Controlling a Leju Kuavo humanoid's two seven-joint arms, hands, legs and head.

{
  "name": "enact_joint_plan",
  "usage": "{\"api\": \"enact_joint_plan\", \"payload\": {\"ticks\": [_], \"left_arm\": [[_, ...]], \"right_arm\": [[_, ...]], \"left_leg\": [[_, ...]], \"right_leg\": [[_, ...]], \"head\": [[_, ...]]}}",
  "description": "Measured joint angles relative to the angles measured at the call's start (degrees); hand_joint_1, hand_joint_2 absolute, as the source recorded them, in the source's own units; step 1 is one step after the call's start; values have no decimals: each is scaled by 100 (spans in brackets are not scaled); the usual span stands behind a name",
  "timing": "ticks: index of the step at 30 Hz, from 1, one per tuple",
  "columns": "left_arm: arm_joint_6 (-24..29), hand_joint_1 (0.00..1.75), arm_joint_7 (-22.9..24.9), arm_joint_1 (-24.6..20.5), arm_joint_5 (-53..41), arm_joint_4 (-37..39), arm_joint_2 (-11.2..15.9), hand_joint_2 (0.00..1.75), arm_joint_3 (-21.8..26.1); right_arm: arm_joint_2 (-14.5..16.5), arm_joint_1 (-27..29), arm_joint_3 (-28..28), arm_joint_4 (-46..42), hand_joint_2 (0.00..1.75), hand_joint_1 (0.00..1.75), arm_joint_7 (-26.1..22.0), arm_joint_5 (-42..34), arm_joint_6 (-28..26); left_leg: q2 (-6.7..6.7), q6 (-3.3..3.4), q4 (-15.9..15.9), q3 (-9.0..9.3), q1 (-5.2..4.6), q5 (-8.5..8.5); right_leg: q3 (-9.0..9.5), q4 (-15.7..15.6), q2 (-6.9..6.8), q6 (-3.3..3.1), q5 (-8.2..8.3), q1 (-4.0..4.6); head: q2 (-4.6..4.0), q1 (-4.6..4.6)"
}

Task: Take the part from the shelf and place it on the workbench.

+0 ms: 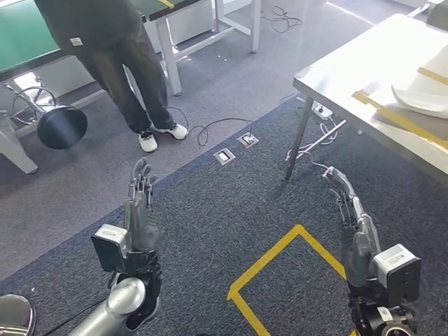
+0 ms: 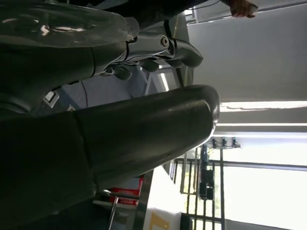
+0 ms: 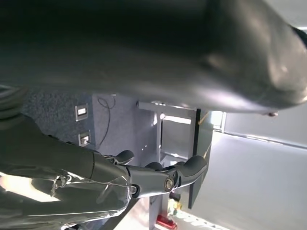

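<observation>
Both hands raised over blue carpet, fingers apart, holding nothing: left hand (image 1: 140, 210), right hand (image 1: 353, 224). White part (image 1: 423, 94) lies on the desk (image 1: 343, 70) at far right, near its yellow tape. Desk's near edge is close to the right hand. A person (image 1: 121, 63) stands ahead left, beside a black stool (image 1: 61, 126). Open carpet with a yellow floor outline (image 1: 285, 255) between the hands.

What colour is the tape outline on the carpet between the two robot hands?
Yellow tape outline on dark blue-grey carpet, clearest in the head view.
</observation>
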Motion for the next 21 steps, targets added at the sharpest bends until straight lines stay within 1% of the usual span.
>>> {"api": "enact_joint_plan", "payload": {"ticks": [1, 2, 3, 4, 5, 6, 7, 8, 9, 10, 11, 12, 13, 14, 15, 16, 17, 18, 19, 20, 21], "left_arm": [[0, 0, -3, -5, 2, 0, -1, 0, 0], [0, 0, -4, -6, 4, 0, -1, 0, 0], [0, 0, -5, -4, 7, 0, 1, 0, 0], [0, 0, -6, 1, 8, -1, 1, 0, 0], [0, 0, -10, 0, 9, -1, 1, 0, 0], [0, 0, -14, -5, 9, -2, -1, 0, 0], [0, 0, -18, -9, 9, -2, -5, 0, 0], [-1, 0, -20, -13, 9, -2, -8, 0, -1], [-1, 0, -20, -12, 10, -2, -13, 0, -1], [-2, 0, -20, -9, 10, -2, -16, 0, -1], [-2, 0, -20, -7, 11, -2, -18, 0, -2], [-2, 0, -20, -6, 12, -2, -19, 0, -2], [-2, 0, -20, -6, 13, -2, -19, 0, -2], [-1, 0, -20, -6, 13, -2, -20, 0, -2], [-1, 0, -20, -9, 14, -2, -21, 0, -2], [-2, 0, -20, -9, 16, -2, -22, 0, -2], [-1, 0, -20, -5, 18, -2, -23, 0, -2], [-1, 0, -20, 2, 19, -2, -24, 0, -2], [-1, 0, -20, 10, 19, -2, -24, 0, -2], [0, 0, -20, 16, 17, -3, -22, 0, -2], [0, 0, -21, 12, 15, -3, -20, 0, -2]], "right_arm": [[0, -1, -1, 0, 0, 0, -4, 0, 2], [0, -2, -2, 0, 0, 0, -8, 0, 4], [0, -3, -3, 0, 0, 0, -11, 0, 6], [0, -6, -3, 0, 0, 0, -15, 0, 9], [0, -7, -4, 0, 0, 0, -17, 0, 11], [0, -8, -5, 0, 0, 0, -20, 0, 13], [0, -6, -6, 0, 0, 0, -22, 0, 14], [1, 1, -5, 0, 0, 0, -25, 0, 14], [1, 10, -4, 1, 0, 0, -26, 0, 14], [1, 20, -3, 2, 0, 0, -25, 0, 14], [1, 27, -2, 4, 0, 0, -25, 0, 13], [0, 32, -3, 6, 0, 0, -24, 0, 11], [0, 33, -3, 7, 0, 0, -24, 0, 10], [0, 32, -4, 7, 0, 0, -25, 0, 10], [0, 34, -4, 6, 0, 0, -25, 0, 12], [0, 34, -5, 5, 0, 0, -24, 0, 14], [0, 34, -4, 4, 0, 0, -24, 0, 17], [1, 33, -3, 2, 0, 0, -24, 0, 20], [4, 30, -2, -1, 0, 0, -25, 0, 22], [10, 29, -2, -2, 0, 0, -25, 0, 23], [16, 28, -3, -2, 0, 0, -26, 0, 24]], "left_leg": [[75, 34, -219, 115, -19, 41], [92, 77, -299, 149, -43, 23], [15, 132, -301, 144, -56, 15], [-55, 173, -305, 149, -54, 8], [-123, 211, -313, 160, -55, 4], [-187, 250, -322, 175, -51, 4], [-248, 283, -329, 190, -46, 1], [-309, 307, -328, 198, -55, -7], [-381, 327, -327, 204, -67, -13], [-461, 338, -325, 213, -79, -21], [-549, 346, -323, 227, -92, -27], [-641, 351, -321, 247, -102, -34], [-728, 351, -320, 274, -109, -43], [-808, 348, -321, 293, -107, -51], [-883, 337, -312, 295, -109, -56], [-956, 315, -303, 273, -95, -52], [-1026, 285, -299, 236, -75, -40], [-1104, 246, -301, 205, -60, -20], [-1162, 209, -307, 183, -47, -8], [-1107, 177, -279, 165, -58, -27], [-972, 149, -163, 110, -74, -100]], "right_leg": [[23, -1, -52, 35, -26, 19], [46, -5, -103, 68, -50, 36], [72, -13, -161, 98, -70, 35], [87, -14, -176, 133, -100, 21], [77, 50, -106, 160, -169, 0], [11, 222, 18, 176, -290, -16], [-130, 531, 181, 179, -460, -23], [-330, 955, 321, 168, -653, -14], [-561, 1396, 392, 159, -811, -3], [-751, 1721, 426, 149, -880, 9], [-854, 1838, 444, 133, -828, 16], [-844, 1710, 463, 108, -658, 19], [-733, 1371, 510, 74, -402, 22], [-581, 950, 655, 35, -152, 23], [-446, 582, 824, 5, 39, 17], [-337, 310, 961, -13, 135, 19], [-282, 176, 1052, -21, 152, 24], [-255, 126, 1028, -20, 145, 33], [-217, 76, 953, -28, 139, 25], [-186, 38, 874, -42, 153, 15], [-152, -3, 789, -63, 166, 5]], "head": [[0, 6], [0, 19], [0, 40], [0, 67], [0, 81], [0, 96], [0, 115], [0, 134], [0, 144], [0, 148], [0, 150], [0, 150], [0, 152], [0, 157], [0, 154], [0, 163], [0, 170], [0, 173], [0, 179], [0, 171], [0, 147]]}}
